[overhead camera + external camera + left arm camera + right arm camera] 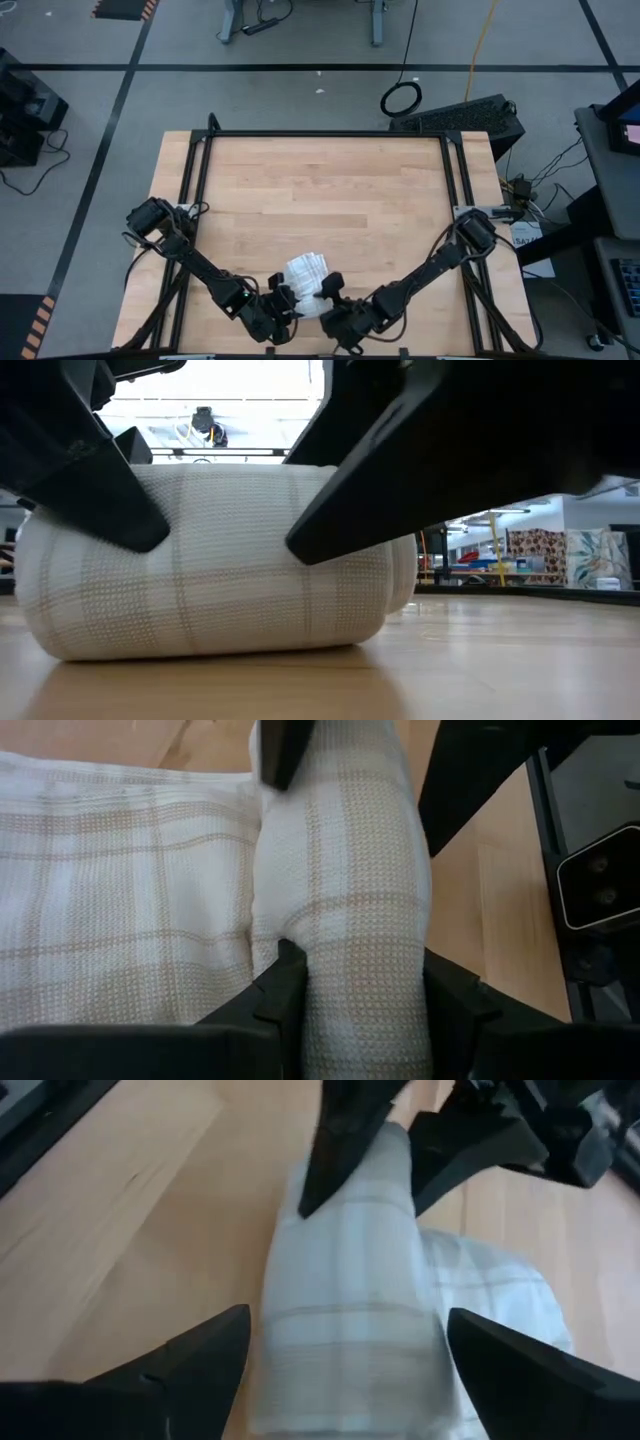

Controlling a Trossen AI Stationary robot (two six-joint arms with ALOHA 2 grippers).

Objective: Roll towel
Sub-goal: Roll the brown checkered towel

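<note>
The towel (307, 277) lies on the wooden desk (320, 190), near the front edge and about in the middle. Part of it looks rolled up already. In the low view it sits like a fat white roll (210, 560) flat on the wood. A large flat part (120, 880) is not rolled yet. It lies beside the roll. So the job is still under way, and that flat part needs rolling up.

The left gripper (360, 995) is at one end of the roll. Its jaws are partly closed and they pinch the thick rolled part between them, with cloth filling the gap.

The right gripper (345, 1355) is at the other end, facing the left one. Its jaws stand wide open, 1 on each side of the roll. In its wrist view they do not seem to squeeze the cloth. It holds nothing.

Both grippers are low and close to the towel, with the roll between them.
</note>
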